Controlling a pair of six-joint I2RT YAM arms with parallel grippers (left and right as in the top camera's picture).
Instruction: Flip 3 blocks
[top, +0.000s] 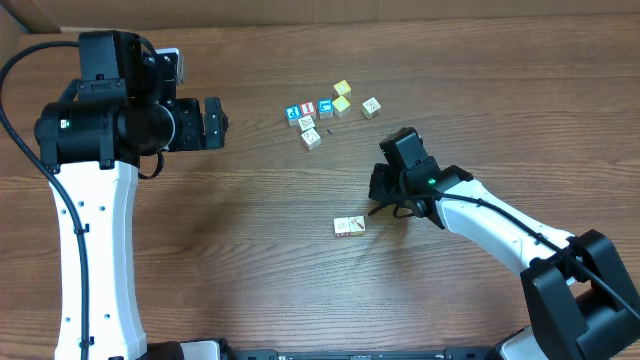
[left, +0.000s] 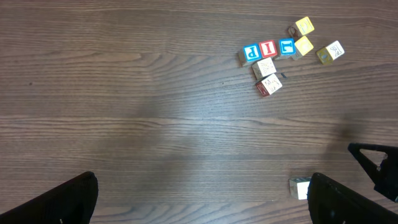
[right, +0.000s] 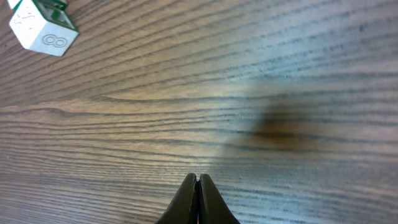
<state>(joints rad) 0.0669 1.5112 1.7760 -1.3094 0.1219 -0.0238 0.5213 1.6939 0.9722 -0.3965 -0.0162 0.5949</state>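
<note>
**Overhead:** We see the left gripper (top: 217, 122) hanging at upper left, spread wide and holding nothing, well apart from the cluster of blocks (top: 325, 110) at upper centre. In that cluster the blue-letter block (top: 293, 114) and the red-bordered block (top: 308, 108) sit side by side, touching. At centre right the right gripper (top: 383, 198) is pressed together and empty. It is near the green-marked block (top: 349, 226), which lies against another block at lower centre. We judge that closed tips suit tipping a block this small better than pinching it. The other block touches it on one side, so it has no room to roll that way.

**Left wrist:** The spread jaws frame the bottom corners. The cluster sits at upper right, and the green-marked block (left: 300, 186) lies at lower right, just beside one jaw.

**Right wrist:** The shut tips of the right gripper (right: 197, 180) rise from bottom centre. The green-marked block (right: 43, 28) sits in the upper left corner, apart from them across open woodgrain. A second piece beside it is cut off by the frame, and we cannot identify it.
</note>
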